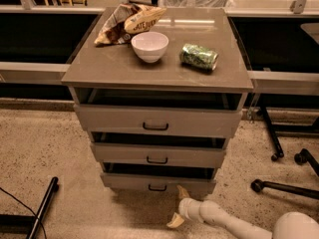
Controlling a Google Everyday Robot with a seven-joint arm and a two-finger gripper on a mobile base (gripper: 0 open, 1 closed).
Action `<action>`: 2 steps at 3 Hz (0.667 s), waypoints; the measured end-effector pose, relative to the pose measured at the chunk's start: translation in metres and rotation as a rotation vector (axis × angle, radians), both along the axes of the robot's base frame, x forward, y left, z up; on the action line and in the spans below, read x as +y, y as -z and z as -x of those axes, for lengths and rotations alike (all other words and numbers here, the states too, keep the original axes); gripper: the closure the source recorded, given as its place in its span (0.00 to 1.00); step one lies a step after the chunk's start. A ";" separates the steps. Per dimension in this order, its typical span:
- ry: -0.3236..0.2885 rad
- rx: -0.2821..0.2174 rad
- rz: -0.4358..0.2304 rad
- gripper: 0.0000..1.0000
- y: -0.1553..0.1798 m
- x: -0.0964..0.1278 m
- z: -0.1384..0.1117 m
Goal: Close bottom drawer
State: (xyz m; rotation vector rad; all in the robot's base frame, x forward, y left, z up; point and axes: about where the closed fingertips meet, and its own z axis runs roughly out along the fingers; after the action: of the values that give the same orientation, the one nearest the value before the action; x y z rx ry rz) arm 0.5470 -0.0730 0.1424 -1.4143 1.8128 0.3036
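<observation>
The bottom drawer (158, 183) is the lowest of three grey-taupe drawers, with a flat front and a small dark handle (157, 187). It stands only slightly out, about level with the middle drawer (158, 155) above it. My gripper (179, 206) is at the end of the white arm (224, 220), just below and in front of the drawer's right half. Its two tan fingers (183, 191) are spread apart, the upper one right at the drawer front's lower edge. It holds nothing.
On the cabinet top (99, 71) lie a chip bag (127, 21), a white bowl (149, 46) and a green can (199, 57). Office-chair legs with castors (286, 176) stand at the right. A dark bar (42, 208) lies on the floor at the left.
</observation>
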 end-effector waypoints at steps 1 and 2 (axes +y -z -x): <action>-0.020 0.007 -0.006 0.00 -0.005 0.005 0.002; -0.009 -0.004 0.034 0.00 -0.001 0.005 -0.017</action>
State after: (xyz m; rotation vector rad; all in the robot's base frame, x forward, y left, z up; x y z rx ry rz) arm 0.5641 -0.0684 0.1432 -1.4460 1.8163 0.2764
